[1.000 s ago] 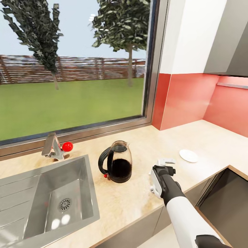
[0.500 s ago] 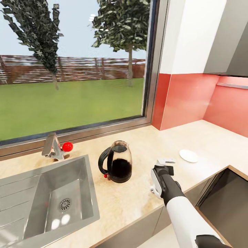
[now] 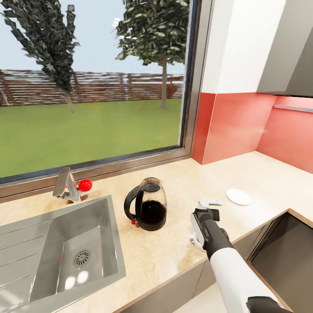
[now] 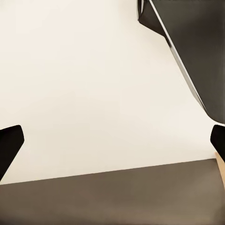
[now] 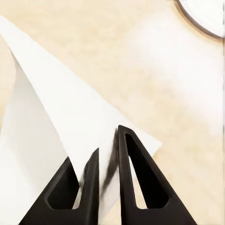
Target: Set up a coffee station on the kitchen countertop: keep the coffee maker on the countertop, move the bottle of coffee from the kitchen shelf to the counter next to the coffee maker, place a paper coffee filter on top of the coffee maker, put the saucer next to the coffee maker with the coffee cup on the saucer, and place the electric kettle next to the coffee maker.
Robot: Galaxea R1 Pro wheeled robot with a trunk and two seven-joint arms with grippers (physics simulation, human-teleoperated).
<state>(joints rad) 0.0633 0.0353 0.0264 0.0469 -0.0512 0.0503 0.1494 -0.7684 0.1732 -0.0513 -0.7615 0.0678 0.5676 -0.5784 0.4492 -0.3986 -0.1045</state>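
- Paper coffee filter pinched between the two black fingers of the right gripper, white sheet fanning out past the tips over the beige countertop
- Right gripper jaws nearly closed, only the filter's edge in the narrow gap — clamped on it
- In the head view, right gripper out over the counter, filter visible as a small white-grey piece at its tip, low over the surface; touching the counter or not, cannot tell
- Saucer flat on the countertop, just beyond and to the right of the filter, apart from it; rim also at the corner of the right wrist view
- Electric kettle — glass body with dark lower part and black handle — upright on the counter, to the left of the right gripper, between it and the sink
- Faucet with red knob behind the sink, under the window
- Red backsplash along the wall at right, white and grey cabinets above
- Dark recessed opening at the counter's right end, beside the right arm
- Left gripper wide open: two dark fingertips at opposite edges of the left wrist view, nothing between them
- Beyond the left gripper: pale cream surface, dark brown band nearer the camera, dark angled panel at one corner — what these are, cannot tell
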